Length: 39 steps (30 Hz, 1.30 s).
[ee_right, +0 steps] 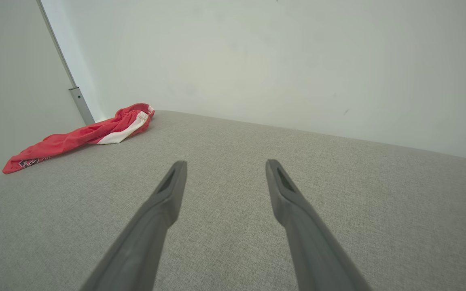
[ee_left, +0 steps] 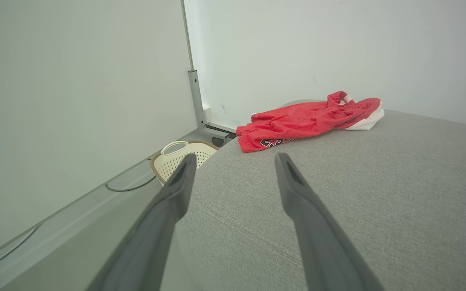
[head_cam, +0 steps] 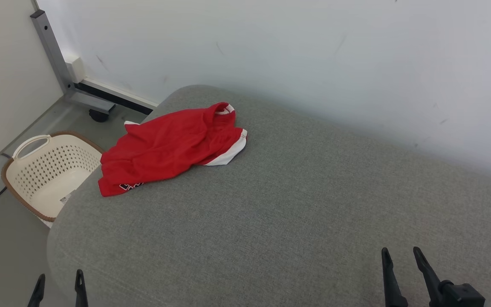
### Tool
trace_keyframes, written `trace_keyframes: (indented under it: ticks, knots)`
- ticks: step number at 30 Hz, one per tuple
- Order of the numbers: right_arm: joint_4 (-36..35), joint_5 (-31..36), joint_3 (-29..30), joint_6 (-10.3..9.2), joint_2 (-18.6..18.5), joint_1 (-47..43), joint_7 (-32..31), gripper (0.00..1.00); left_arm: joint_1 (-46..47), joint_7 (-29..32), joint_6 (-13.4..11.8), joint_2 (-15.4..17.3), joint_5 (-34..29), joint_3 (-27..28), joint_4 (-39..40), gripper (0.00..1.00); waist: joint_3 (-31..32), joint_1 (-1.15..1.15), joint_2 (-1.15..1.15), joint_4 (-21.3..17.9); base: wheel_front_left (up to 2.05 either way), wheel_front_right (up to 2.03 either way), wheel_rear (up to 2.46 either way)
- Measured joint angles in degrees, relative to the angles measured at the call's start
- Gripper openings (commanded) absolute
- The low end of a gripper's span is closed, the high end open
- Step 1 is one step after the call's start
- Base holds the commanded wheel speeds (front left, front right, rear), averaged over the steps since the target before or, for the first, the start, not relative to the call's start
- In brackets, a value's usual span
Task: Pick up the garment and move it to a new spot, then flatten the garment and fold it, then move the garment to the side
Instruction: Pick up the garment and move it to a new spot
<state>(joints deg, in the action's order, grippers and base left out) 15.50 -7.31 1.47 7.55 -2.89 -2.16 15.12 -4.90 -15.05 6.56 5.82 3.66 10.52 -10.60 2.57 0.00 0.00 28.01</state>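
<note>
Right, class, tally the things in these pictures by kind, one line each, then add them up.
Red garment: 1
White basket: 1
Grey padded top: 1
Tools: 2, the left tool and the right tool, both open
Total: 5

The left gripper is held low at the lower left, jaws spread wide and empty. The right gripper is seen at the lower right, likewise parted and empty, its long dark fingers pointed forward.
</note>
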Motion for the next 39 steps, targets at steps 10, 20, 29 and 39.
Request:
trace_keyframes:
  ticks: [10, 20, 29, 39]
  knots:
    - [-1.1, 0.0, 0.3, 0.00, 0.0, -1.3, 0.0, 1.00, 4.5, 0.0, 0.5, 1.5, 1.3, -1.2, -2.5, 1.00, 0.7, 0.00, 0.00, -1.1, 0.00, 0.00, 0.00]
    - [-2.2, 2.7, -3.1, 0.00, 0.1, 5.9, 0.0, 1.00, 22.2, 0.4, 0.9, 10.9, 6.6, -3.5, -10.2, 1.00, -1.7, 0.00, 0.00, -5.6, 0.00, 0.00, 0.00]
    - [-5.7, 3.4, -7.0, 0.00, 0.1, 13.6, 0.0, 1.00, 39.5, 4.7, 0.9, 22.5, 13.9, -11.7, -19.4, 1.00, -9.0, 0.02, 0.02, -12.8, 0.00, 0.00, 0.00]
    - [-8.5, 4.4, -8.6, 0.00, 0.0, 18.5, 0.0, 1.00, 52.7, 8.5, 1.0, 30.1, 24.7, -20.0, -28.9, 1.00, -19.0, 0.02, 0.02, -20.5, 0.00, 0.00, 0.00]
